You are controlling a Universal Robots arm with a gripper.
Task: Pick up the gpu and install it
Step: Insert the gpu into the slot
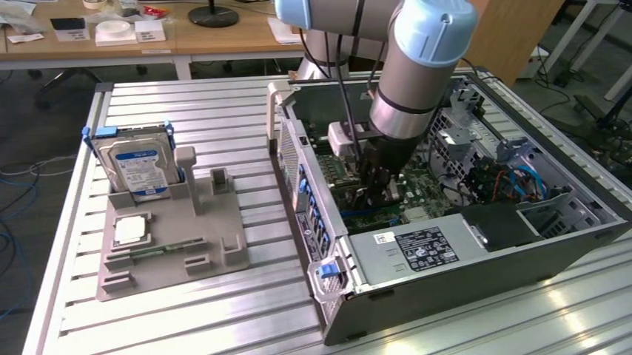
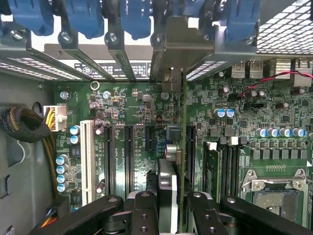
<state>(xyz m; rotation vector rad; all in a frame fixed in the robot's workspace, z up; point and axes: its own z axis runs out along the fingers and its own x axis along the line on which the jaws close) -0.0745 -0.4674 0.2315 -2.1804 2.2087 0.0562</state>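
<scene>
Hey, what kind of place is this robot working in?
Probably a robotics lab or workshop. An open computer case lies on a slotted metal table beside a grey parts holder with a hard drive, and cluttered wooden desks stand behind.

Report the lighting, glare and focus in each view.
Exterior view: even room light, with bright glare streaks on the aluminium table toward the near corner; the arm throws shade into the open computer case. Wrist view: the motherboard is sharp and evenly lit, light blows out white behind the rear slot brackets, and the hand is close and dark.
</scene>
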